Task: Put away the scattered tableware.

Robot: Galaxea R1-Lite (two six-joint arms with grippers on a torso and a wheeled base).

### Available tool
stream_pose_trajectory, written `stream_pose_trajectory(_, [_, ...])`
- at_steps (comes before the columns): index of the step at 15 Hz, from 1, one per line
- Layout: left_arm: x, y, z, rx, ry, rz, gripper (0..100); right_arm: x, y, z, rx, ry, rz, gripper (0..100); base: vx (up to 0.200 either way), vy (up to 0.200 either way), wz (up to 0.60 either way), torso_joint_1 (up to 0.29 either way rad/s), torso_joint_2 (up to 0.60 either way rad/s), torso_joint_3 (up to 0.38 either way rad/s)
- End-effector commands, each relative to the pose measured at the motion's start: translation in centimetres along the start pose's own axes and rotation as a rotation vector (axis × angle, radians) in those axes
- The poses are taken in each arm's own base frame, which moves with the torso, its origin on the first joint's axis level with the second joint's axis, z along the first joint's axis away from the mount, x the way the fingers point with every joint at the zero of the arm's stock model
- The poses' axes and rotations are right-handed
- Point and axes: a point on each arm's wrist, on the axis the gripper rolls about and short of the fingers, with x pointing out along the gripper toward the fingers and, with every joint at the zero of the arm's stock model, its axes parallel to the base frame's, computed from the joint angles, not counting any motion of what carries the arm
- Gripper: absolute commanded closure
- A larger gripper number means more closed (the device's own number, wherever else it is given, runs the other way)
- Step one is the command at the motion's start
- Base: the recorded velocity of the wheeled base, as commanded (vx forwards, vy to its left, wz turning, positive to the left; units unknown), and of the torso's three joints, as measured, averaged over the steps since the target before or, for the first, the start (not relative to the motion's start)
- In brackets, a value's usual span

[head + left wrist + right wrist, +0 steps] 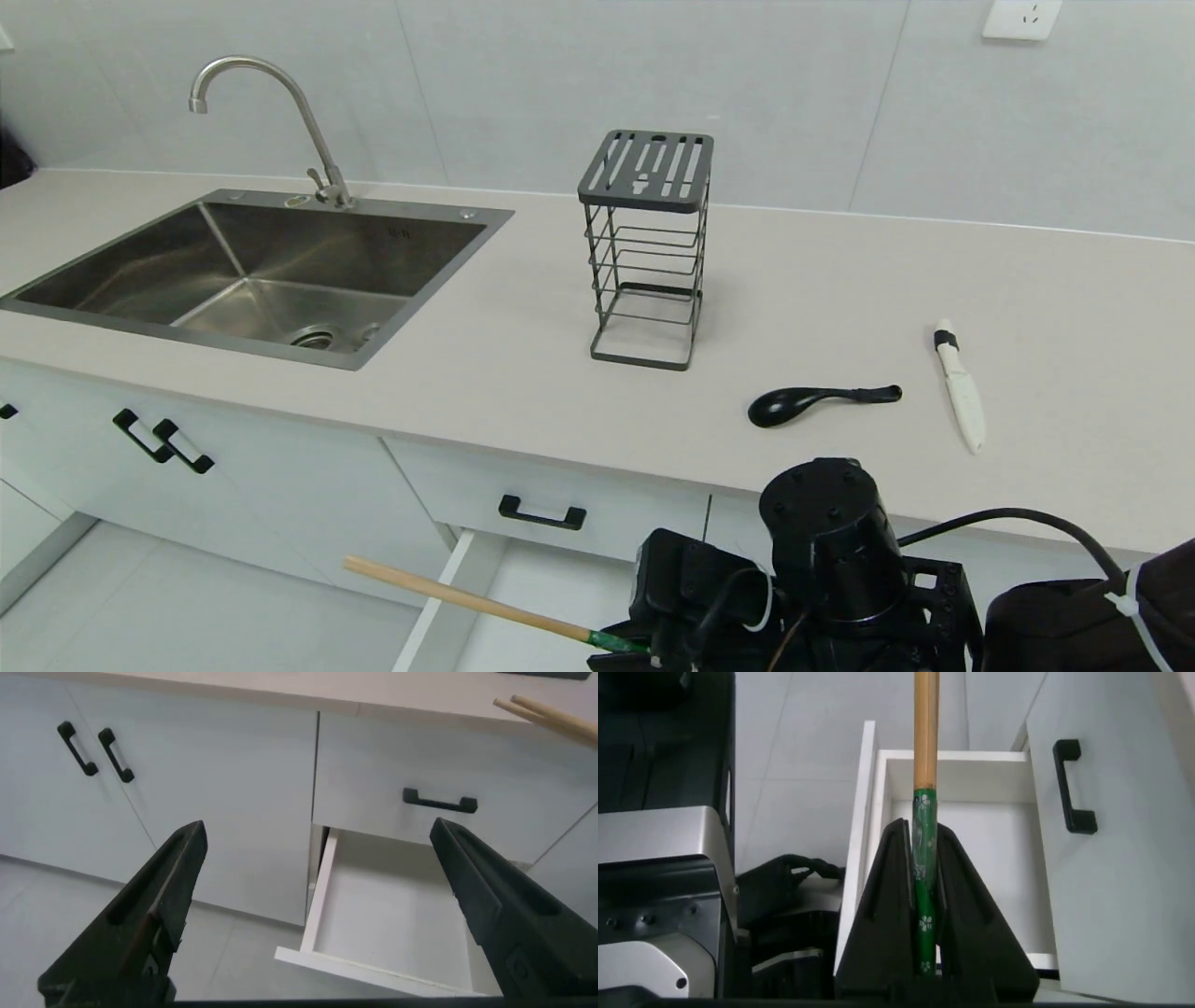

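**Desk:** What have you got closest in?

**Operator:** My right gripper [924, 854] has its fingers clamped on the green end of the wooden chopsticks [925, 728]. From the head camera I see them angled out toward the robot's left, below the counter edge and in front of the cabinets. They look like a pair, though I can't separate the two sticks at the grip.

**Desk:** And the left?

**Operator:** My left gripper [316, 835] has its fingers spread wide and is carrying nothing. It hangs in front of the cabinet fronts and looks down at the pulled-out white drawer [322, 887].

**Desk:** Where does that drawer sit?

**Operator:** It sits just under a closed drawer that has a black handle [541, 511]. From my right wrist camera, the chopsticks run out above it.

**Desk:** Now up on the counter.

**Operator:** Nearest the front edge I see a black spoon [812, 401] lying flat, with its bowl toward the robot's left. Just to its right, and apart from it, lies a white knife [960, 385] with a black band near its far end. Neither touches the other.

**Desk:** Farther back?

**Operator:** A dark wire rack [646, 247] with a slotted top stands upright mid-counter, well apart from both pieces. To its left is the steel sink [121, 271], and the curved faucet [280, 103] is at its back rim. A white outlet [1020, 17] is on the tiled wall beyond.
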Motion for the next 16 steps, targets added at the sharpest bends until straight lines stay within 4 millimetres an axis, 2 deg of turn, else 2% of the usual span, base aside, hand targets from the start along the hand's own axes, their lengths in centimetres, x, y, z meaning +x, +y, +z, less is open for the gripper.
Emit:
stream_pose_trajectory(1, [0.0, 0.0, 0.0, 0.0, -0.001, 0.001, 0, 0.0, 0.0, -0.1, 0.0, 0.005, -0.008, 100, 0.0, 0.0, 0.0, -0.276, 0.52, 0.261])
stream_pose_trajectory(13, [0.0, 0.0, 0.0, 0.0, -0.001, 0.001, 0, 0.5, 0.8, 0.5, -0.015, -0.002, -0.004, 100, 0.0, 0.0, 0.0, -0.252, 0.49, 0.231])
stream_pose_trajectory(16, [0.0, 0.0, 0.0, 0.0, -0.001, 0.001, 0, 1.3, 1.0, 0.9, -0.026, -0.006, -0.009, 100, 0.0, 0.0, 0.0, -0.248, 0.38, 0.152])
